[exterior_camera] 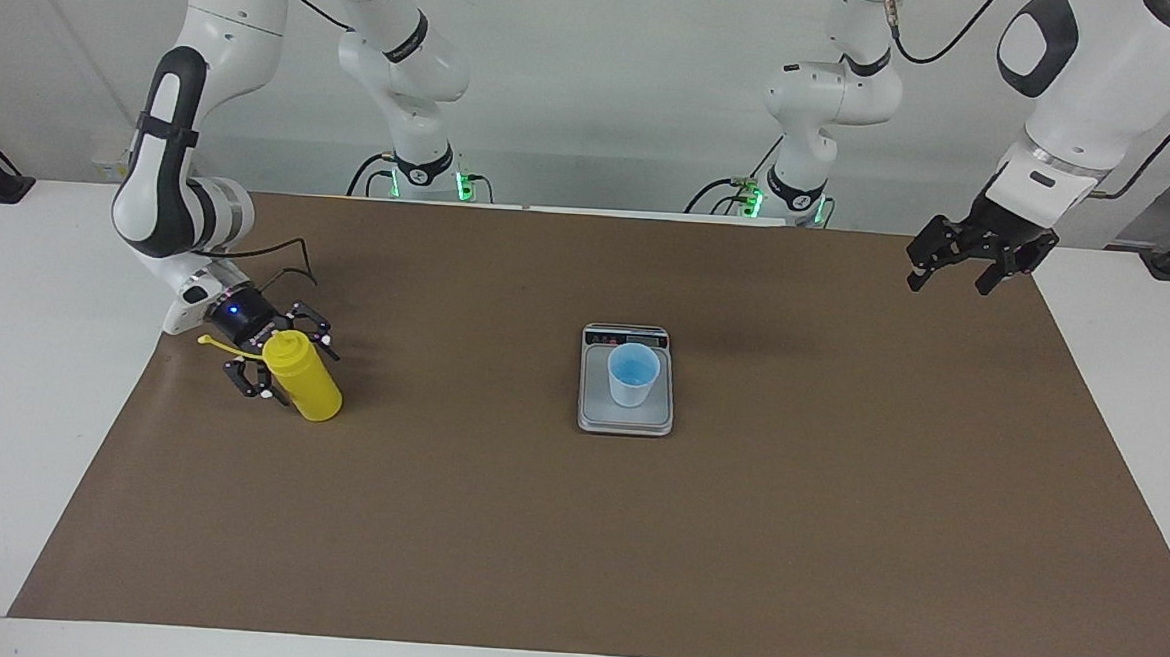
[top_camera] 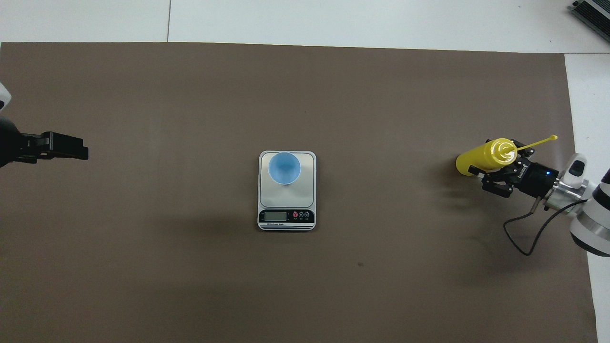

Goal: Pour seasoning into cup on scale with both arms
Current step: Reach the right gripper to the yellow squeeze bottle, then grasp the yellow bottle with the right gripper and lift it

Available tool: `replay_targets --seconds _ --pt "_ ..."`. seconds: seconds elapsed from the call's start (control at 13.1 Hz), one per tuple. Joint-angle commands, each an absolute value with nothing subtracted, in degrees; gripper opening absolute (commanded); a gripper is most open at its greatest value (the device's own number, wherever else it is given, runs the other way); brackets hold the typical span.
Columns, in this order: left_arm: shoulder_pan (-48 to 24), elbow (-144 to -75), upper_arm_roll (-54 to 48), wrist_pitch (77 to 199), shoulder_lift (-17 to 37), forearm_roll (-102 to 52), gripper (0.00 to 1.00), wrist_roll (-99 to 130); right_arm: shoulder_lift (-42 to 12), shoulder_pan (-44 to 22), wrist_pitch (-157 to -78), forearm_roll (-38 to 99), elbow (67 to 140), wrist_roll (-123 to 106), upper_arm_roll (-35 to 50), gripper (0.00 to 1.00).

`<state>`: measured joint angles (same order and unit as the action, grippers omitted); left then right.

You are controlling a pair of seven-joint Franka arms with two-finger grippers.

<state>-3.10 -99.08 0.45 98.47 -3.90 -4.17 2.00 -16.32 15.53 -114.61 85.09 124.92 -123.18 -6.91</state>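
Observation:
The yellow seasoning bottle [exterior_camera: 309, 389] [top_camera: 469, 162] is held just over the brown mat at the right arm's end of the table, leaning a little, its thin strap [top_camera: 541, 141] sticking out from the cap. My right gripper [exterior_camera: 293, 365] [top_camera: 491, 166] is low at the bottle's upper part, one finger on each side, holding it. The light blue cup [exterior_camera: 633, 376] [top_camera: 284, 167] stands upright on the grey scale [exterior_camera: 596, 409] [top_camera: 305, 190] at mid-table. My left gripper [exterior_camera: 950, 284] [top_camera: 81, 151] waits open and empty in the air over the left arm's end of the mat.
The scale's dark display strip [top_camera: 286, 216] is on its edge nearer the robots. The brown mat [exterior_camera: 573, 548] covers most of the white table. A black cable [top_camera: 524, 238] loops from the right wrist onto the mat.

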Motion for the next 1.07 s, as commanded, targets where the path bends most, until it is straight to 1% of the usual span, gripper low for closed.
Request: replay_targets --seconds 0.0,0.08,0.15,0.23,0.38,0.54,0.61,0.77,0.92,1.0 --pt "-2.72 -99.67 0.44 98.17 -4.39 -4.66 1.0 2.2 -17.05 15.12 -114.7 87.01 124.37 -124.28 -6.77 1.0" --pt "-2.72 -99.67 0.44 98.17 -4.39 -4.66 1.0 2.2 -17.05 15.12 -114.7 87.01 124.37 -124.28 -6.77 0.98" --pt "-2.72 -99.58 0.44 98.17 -4.39 -4.57 1.0 2.2 -16.96 15.12 -114.61 87.01 124.37 -124.28 -6.77 0.82" --pt "-2.72 -99.58 0.44 98.17 -4.39 -4.66 1.0 2.2 -16.96 15.12 -114.52 87.01 124.37 -124.28 -6.77 0.73" --pt "-2.72 -99.58 0.44 98.17 -4.39 -4.57 1.0 2.2 -16.96 15.12 -114.0 87.01 124.37 -124.19 -6.77 0.63" --pt "-2.72 -99.58 0.44 98.17 -4.39 -4.57 1.0 2.2 -16.79 15.12 -113.99 87.01 124.28 -124.02 -6.68 0.63" --pt "-2.72 -99.67 0.44 98.17 -4.39 -4.66 1.0 2.2 -16.53 15.03 -113.99 87.01 124.19 -123.75 -6.68 0.59" --pt "-2.72 -99.67 0.44 98.17 -4.39 -4.57 1.0 2.2 -15.56 14.68 -114.43 87.01 123.93 -122.96 -6.68 0.59" --pt "-2.72 -99.67 0.44 98.17 -4.39 -4.57 1.0 2.2 -13.28 12.31 -115.92 86.92 123.93 -119.73 -6.68 0.59" --pt "-2.72 -99.67 0.44 98.17 -4.39 -4.66 1.0 2.2 -11.79 11.43 -117.84 86.75 123.93 -118.32 -6.68 0.59"
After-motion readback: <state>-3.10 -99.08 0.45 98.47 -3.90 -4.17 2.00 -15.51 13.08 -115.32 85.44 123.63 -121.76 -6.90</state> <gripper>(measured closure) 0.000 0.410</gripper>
